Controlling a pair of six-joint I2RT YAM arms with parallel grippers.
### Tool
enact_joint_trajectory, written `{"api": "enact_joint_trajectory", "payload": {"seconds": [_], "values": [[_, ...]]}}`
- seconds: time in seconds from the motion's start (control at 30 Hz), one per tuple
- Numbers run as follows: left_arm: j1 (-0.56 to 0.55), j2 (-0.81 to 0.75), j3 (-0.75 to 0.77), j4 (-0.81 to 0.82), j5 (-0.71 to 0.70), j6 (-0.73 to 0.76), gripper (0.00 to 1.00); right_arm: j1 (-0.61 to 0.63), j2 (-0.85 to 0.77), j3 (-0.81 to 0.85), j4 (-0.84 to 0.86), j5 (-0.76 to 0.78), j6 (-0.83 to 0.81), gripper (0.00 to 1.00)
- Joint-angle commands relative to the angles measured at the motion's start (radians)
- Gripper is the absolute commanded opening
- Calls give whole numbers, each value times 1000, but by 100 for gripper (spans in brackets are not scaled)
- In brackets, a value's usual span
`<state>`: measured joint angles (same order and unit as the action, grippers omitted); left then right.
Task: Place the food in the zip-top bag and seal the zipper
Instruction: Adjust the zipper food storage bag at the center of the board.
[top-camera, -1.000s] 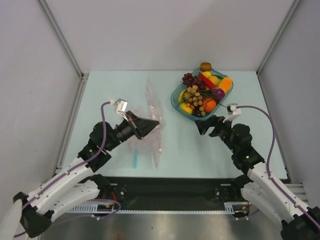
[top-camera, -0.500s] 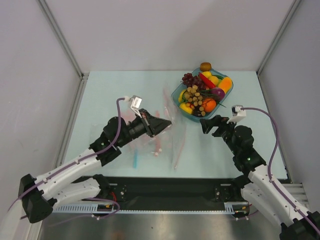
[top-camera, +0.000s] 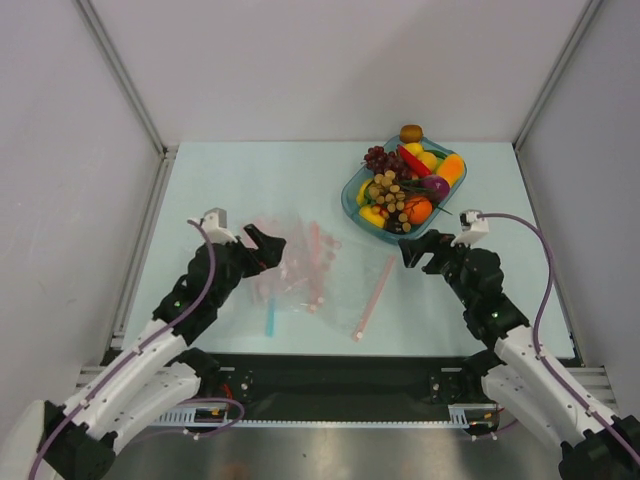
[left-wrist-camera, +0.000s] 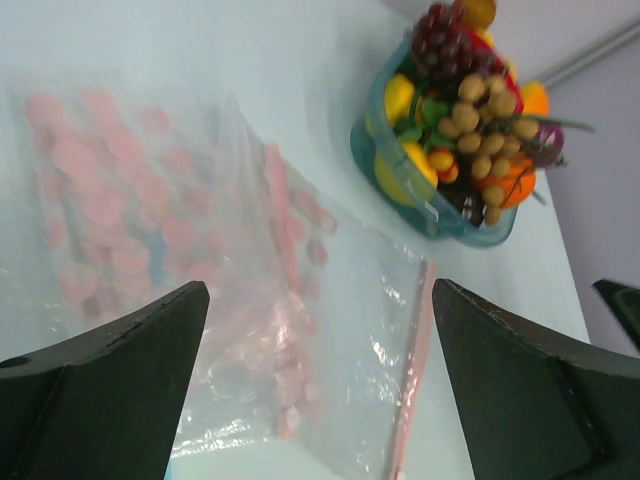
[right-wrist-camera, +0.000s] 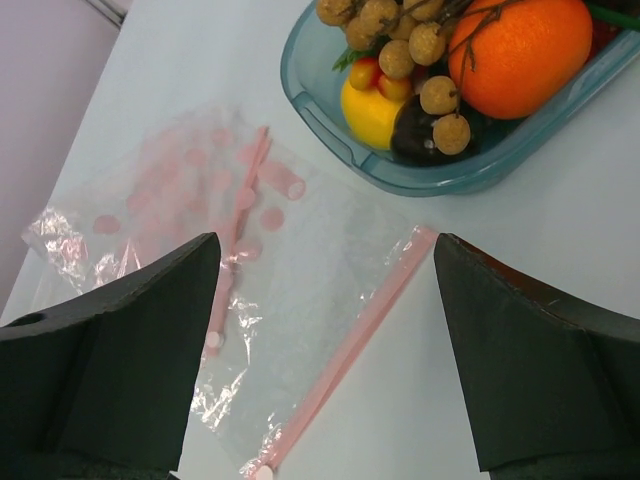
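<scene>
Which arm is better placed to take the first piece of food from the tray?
Right. The right gripper hangs open beside the teal tray; the left gripper, also open, is across the bag from it.

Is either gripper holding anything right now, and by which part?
Nothing is held. The left gripper and the right gripper both stand open with nothing between their fingers; the zip-top bag lies loose on the table.

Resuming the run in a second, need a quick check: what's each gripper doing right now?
Left gripper: open, holding nothing.
Right gripper: open, holding nothing.
</scene>
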<state>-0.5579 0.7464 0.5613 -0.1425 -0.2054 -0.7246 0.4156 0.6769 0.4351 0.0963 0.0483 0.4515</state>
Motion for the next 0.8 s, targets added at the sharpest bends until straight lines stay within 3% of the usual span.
{"api": "enact_joint_trajectory", "payload": {"seconds": [0.0,0.13,0.4,0.57,0.77], "values": [[1,-114,54,-62,-164,86,100,-3,47,30,-10,15,3,92],[-80,-113,14,69,-91,166,100,-3,102,59,-40,33,25,89],[-446,365,251,52,-244,352,94,-8,81,57,-89,165,76,81],[-546,592,365,15,-239,393,86,-21,-34,36,-161,312,136,79],[-593,789,440,43,-195,415,83,-72,-154,-1,-239,458,236,77]]}}
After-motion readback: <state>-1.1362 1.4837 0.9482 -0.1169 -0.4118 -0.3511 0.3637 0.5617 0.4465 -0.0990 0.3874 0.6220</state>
